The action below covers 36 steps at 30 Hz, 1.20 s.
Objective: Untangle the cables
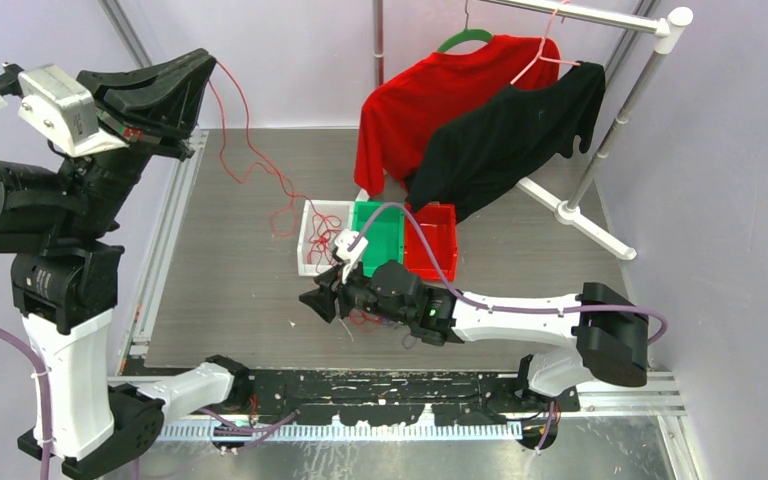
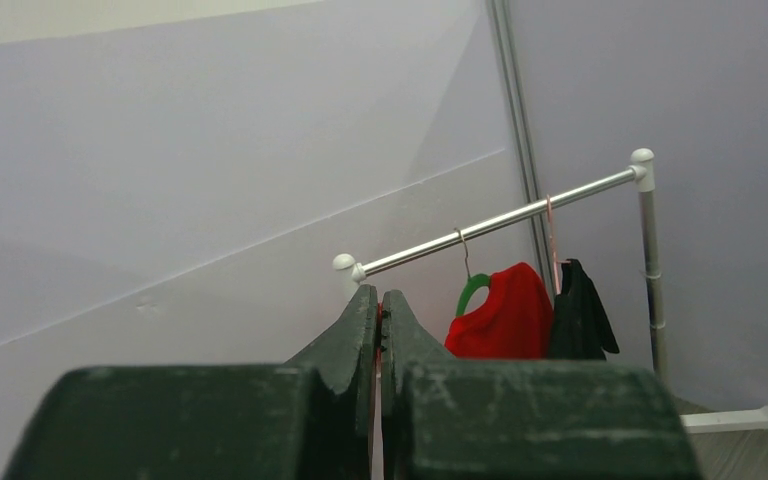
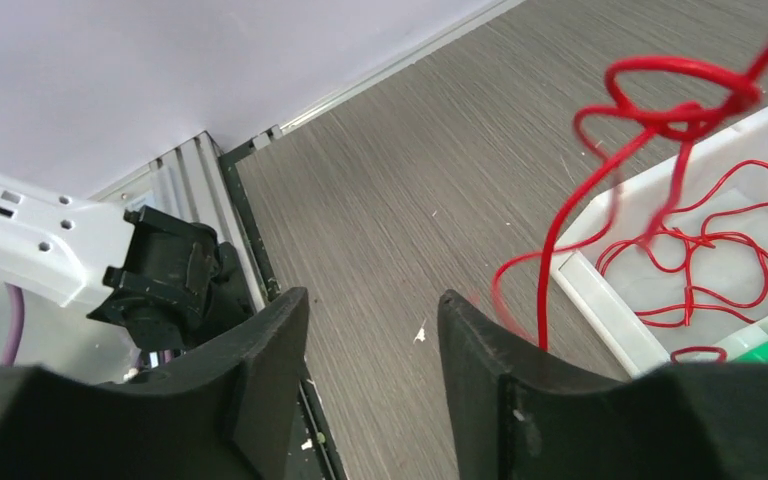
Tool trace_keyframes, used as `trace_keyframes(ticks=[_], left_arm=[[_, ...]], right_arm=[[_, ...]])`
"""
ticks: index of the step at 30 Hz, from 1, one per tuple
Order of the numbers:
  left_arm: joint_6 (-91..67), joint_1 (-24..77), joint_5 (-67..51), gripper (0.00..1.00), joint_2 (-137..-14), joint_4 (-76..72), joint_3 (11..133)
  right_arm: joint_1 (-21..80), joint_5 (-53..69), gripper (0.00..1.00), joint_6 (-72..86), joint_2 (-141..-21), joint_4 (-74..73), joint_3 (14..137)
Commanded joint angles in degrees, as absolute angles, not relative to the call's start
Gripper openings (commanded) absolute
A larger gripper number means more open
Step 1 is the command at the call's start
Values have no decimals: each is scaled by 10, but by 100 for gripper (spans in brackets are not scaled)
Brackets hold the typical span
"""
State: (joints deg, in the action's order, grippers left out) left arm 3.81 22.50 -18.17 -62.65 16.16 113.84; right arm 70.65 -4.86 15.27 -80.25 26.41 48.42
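Observation:
The cables show as thin red strands. One red cable hangs from my left gripper, which is raised high at the back left and shut on it. A sliver of red cable shows between the closed jaws of the left gripper. The strand drops into a tangle in the white bin. My right gripper is low over the table in front of the bins and open, with nothing between its fingers. In the right wrist view, a knotted loop of red cable hangs just right of the right gripper.
A green bin and a red bin stand next to the white bin. A clothes rack at the back right carries a red shirt and a black shirt. Aluminium rails edge the table on the left.

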Motion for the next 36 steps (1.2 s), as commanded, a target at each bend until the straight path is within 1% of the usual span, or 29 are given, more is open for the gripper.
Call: trace_keyframes(ticks=[1,3,6,7,9,11,16,20,25,30,33,36], left_arm=[[23,225,-196,0,-613,149,1145],[24,224,-201,0,-610,152,1143],[27,224,-208,0,-604,154,1140],[27,224,-210,0,-603,154,1139],[27,224,-214,0,-602,154,1137],[27,224,-219,0,-601,154,1137],[26,224,-221,0,-600,154,1139],[24,224,-223,0,-600,155,1138],[25,224,-223,0,-602,154,1146],[22,224,-225,0,-602,156,1156],[19,224,-225,0,-602,158,1161],[14,224,-225,0,-602,158,1165]], right_arm=[[707,-79,52,125,-809,280,519],[707,-83,48,124,-807,285,511],[707,-98,47,126,-789,289,493],[707,-103,50,127,-779,294,482],[706,-110,58,130,-760,302,464],[705,-107,62,130,-747,299,457],[704,-69,64,133,-718,296,444],[699,-77,64,131,-702,296,436],[695,-46,66,97,-725,244,454],[686,-63,68,69,-752,233,455],[686,-51,68,48,-767,215,474],[685,-72,68,29,-780,211,490]])
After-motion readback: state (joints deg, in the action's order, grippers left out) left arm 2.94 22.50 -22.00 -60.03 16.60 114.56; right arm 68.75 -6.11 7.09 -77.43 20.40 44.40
